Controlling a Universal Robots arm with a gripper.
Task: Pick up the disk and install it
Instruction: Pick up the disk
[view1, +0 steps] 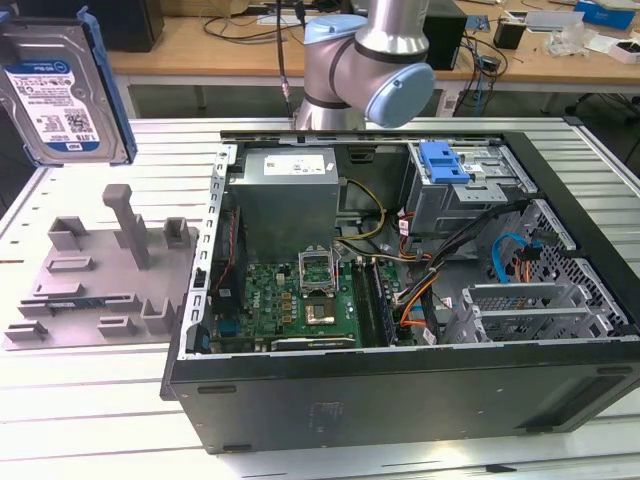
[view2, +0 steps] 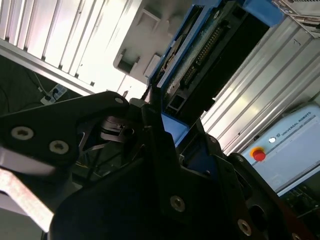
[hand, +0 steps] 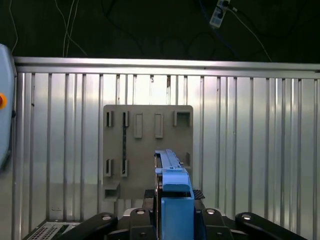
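You've got the disk (view1: 62, 95) off the desk (view1: 80, 410) & up in the air at the exterior view's far left, label facing the camera, blue frame round its edges, tilted a bit. It hangs above the grey holder plate (view1: 90, 285) w/o touching it. In the first wrist view you see the disk (hand: 170, 162) edge-on, w/ the gripper (hand: 172, 196) closed on its blue frame, one black finger each side. The holder plate (hand: 115, 145) lies flat on the ribbed desk (hand: 250, 150) beyond. In the second wrist view the fingers (view2: 157, 135) pinch the frame's end, & the disk (view2: 210, 50) shows its circuit-board side w/ connector pins past them. The grip looks firm, though the contact spot itself is partly hidden by the black gripper body. The open PC case (view1: 400, 400) sits just beside the holder plate on the exterior view's right, well apart from the disk. Inside: PSU (view1: 285, 190) at the back, motherboard (view1: 300, 300) in front of it, a blue latch plate (view1: 445, 160) on the drive cage toward the exterior view's right, a curved blue cable (view1: 510, 250) near it. The arm (view1: 370, 60) stands behind the PC case.
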